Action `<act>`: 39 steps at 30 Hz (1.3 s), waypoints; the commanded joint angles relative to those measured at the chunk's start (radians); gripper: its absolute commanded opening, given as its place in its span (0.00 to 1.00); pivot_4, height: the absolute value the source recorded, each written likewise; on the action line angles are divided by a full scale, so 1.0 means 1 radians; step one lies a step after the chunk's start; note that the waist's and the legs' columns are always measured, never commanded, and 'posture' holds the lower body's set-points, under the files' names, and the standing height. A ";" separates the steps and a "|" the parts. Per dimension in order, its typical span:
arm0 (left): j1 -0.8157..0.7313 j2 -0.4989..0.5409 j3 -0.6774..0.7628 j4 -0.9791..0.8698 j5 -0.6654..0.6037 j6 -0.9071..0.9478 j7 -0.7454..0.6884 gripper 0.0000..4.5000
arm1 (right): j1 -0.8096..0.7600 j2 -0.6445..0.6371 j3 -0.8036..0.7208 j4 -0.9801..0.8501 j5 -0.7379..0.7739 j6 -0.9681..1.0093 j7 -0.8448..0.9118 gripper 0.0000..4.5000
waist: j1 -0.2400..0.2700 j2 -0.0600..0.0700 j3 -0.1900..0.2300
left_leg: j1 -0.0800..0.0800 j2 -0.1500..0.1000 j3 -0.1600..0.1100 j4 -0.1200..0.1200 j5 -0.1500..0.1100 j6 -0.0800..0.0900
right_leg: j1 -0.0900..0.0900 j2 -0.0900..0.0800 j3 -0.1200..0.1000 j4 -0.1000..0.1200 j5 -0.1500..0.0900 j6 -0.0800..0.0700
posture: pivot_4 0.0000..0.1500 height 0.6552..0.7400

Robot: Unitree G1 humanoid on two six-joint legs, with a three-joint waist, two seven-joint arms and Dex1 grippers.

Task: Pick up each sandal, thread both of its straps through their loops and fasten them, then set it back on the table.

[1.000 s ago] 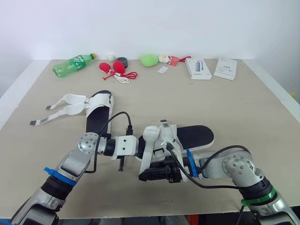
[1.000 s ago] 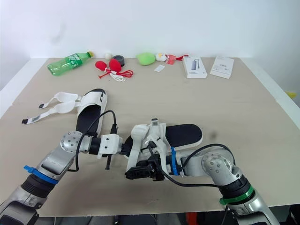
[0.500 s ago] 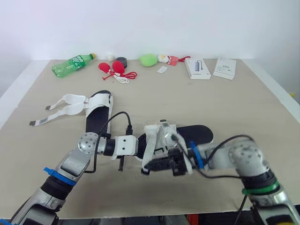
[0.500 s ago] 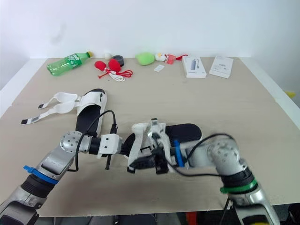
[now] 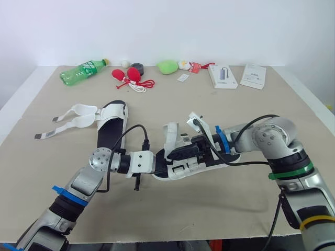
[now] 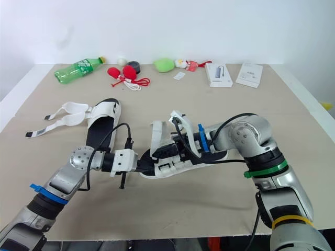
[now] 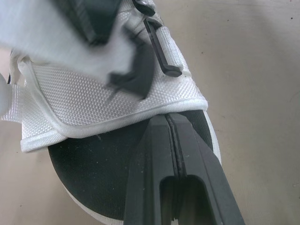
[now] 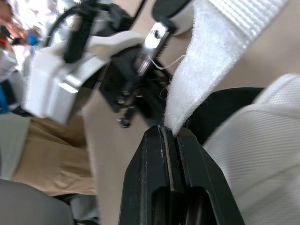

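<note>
Roughly centre-near of the counter [image 5: 272, 120]: the held sandal [image 7: 101, 96] sits between both arms, tilted, with a shadow under it. Can't tell whether any part of it touches the counter.

Look of it: black footbed, white sole rim, white woven upper. A black plastic loop [image 7: 161, 51] sits on the upper.

The left tool [image 7: 169, 123] is clenched on the held sandal, with its tips at the edge of the white upper where it meets the black footbed.

The right tool [image 8: 166, 132] is clenched on a strap [image 8: 201, 79]. That strap is ribbed white webbing with a fuzzy fastening face, and it is pinched at its free end. In the head views it stands up from the upper.

The second sandal [image 5: 111, 123] lies flat on the counter, well apart to the robot's left. It has the same black footbed and white trim. Its two open straps [image 5: 73, 116] are unfastened and splayed out flat further to the left, with grey tips.

At the far edge of the counter are a green bottle [image 5: 82, 71] lying on its side and two white boxes [image 5: 236, 76].
</note>
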 commanded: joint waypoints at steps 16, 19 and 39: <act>0.020 0.004 -0.040 0.016 0.041 0.010 0.001 0.00 | -0.046 -0.044 0.001 0.018 -0.113 0.187 0.251 0.01 | 0.001 0.000 0.000 | -0.002 0.000 0.000 0.000 0.000 0.000 | -0.001 0.000 0.000 0.000 0.000 0.000 | 1.00 1.00; 0.021 0.005 -0.040 0.014 0.041 0.012 0.002 0.00 | -0.050 -0.026 -0.021 0.032 -0.114 0.212 0.245 0.01 | 0.001 0.000 0.000 | -0.002 0.000 0.000 -0.001 0.000 0.000 | -0.002 0.000 0.000 0.000 0.000 0.000 | 1.00 1.00; 0.034 0.012 -0.039 -0.005 0.046 0.022 0.008 0.00 | -0.092 0.012 -0.044 0.244 0.014 0.305 0.178 0.01 | 0.000 0.000 0.000 | -0.002 0.000 0.000 -0.001 0.000 0.000 | -0.002 0.000 0.000 0.000 0.000 0.001 | 1.00 1.00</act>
